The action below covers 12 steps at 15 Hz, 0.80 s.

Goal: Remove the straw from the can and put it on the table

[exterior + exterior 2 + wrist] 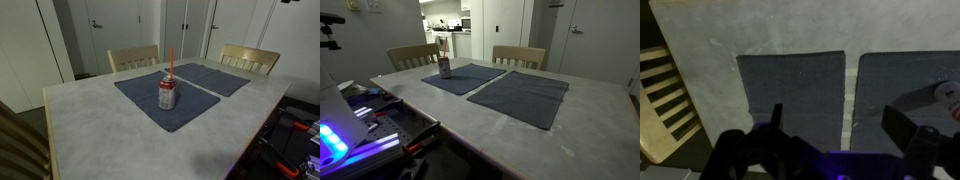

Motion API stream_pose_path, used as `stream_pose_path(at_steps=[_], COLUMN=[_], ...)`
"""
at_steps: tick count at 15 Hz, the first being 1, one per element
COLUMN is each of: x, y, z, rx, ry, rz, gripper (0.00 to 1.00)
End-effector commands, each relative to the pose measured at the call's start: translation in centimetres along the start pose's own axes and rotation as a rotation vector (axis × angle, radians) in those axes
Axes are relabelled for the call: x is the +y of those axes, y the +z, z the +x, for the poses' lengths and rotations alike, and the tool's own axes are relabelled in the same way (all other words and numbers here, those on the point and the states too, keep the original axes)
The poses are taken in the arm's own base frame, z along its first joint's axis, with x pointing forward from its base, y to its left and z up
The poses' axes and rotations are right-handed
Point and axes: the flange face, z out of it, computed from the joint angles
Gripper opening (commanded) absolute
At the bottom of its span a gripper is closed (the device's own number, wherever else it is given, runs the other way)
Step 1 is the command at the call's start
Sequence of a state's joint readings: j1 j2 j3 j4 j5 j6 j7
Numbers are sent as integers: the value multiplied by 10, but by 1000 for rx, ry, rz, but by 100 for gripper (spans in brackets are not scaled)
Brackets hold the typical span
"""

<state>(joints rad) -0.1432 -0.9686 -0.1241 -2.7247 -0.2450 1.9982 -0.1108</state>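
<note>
The can (167,96), red and white with a silver top, stands upright on a dark placemat (150,105) on the pale marbled table (90,125). The red-orange straw (170,62) sticks straight up out of it. Both also show in an exterior view, the can (444,68) and the straw (442,46), at the far left of the table. In the wrist view my gripper (840,125) is open and empty, high above the two placemats. The can (948,95) is just at the right edge of that view, blurred. The arm is partly in the second exterior view, at the near left.
A second placemat (520,97) lies beside the first one (462,77). Two wooden chairs (133,57) (249,58) stand at the far side of the table, and another chair (665,95) stands at its end. Robot electronics (350,125) sit at the near edge.
</note>
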Motion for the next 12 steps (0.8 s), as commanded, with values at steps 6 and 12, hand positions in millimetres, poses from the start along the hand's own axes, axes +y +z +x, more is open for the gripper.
stream_pose_path(at_steps=[6, 12], x=[-81, -131], y=[-6, 12], z=[128, 139], rx=[3, -33], ry=[-336, -410], rz=[135, 183], gripper=[100, 100])
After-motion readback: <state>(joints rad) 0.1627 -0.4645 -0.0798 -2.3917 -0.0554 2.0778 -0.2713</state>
